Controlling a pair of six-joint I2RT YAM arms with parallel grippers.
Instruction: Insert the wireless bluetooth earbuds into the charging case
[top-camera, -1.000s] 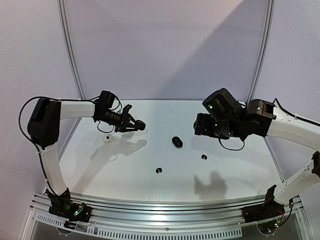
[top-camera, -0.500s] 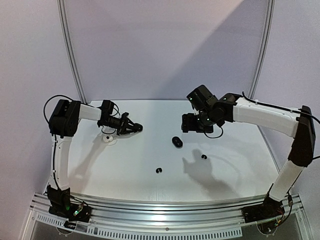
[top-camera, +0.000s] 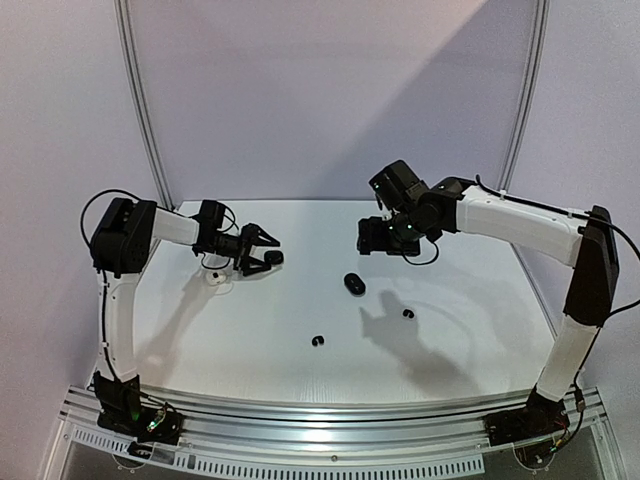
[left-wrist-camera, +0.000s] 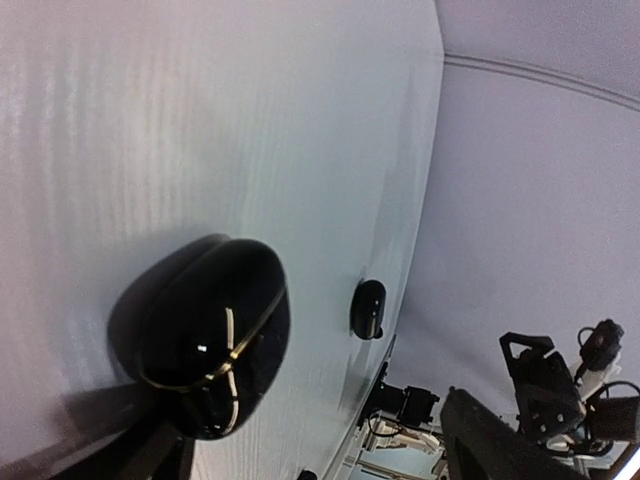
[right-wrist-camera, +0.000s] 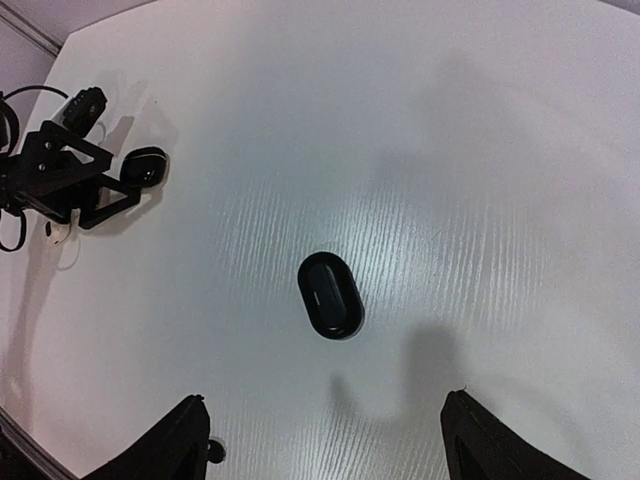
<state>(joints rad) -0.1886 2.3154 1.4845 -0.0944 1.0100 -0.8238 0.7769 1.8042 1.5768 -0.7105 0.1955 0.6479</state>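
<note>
Handling of the earbuds: judged very light, hard, glossy and rounded, so apt to slip or flick out of a pinch; best taken across the thicker body, not the thin hook.
Front earbud (top-camera: 318, 341): black, loose on the tabletop (top-camera: 470, 330), outside any case.
Right-hand earbud (top-camera: 407, 314): black, loose, well apart from the front one.
White piece (top-camera: 214, 279): under the left arm; too small to name.
Middle case (top-camera: 353, 284): glossy black oval lying flat between the arms; lid state unclear.
Left case (left-wrist-camera: 215, 335): glossy black with a gold seam, resting on the tabletop.
Left fingers (left-wrist-camera: 500, 450): spread, pinching nothing, just beside the left case.
Right fingers (right-wrist-camera: 510, 445): spread, empty, hovering above the middle case.
</note>
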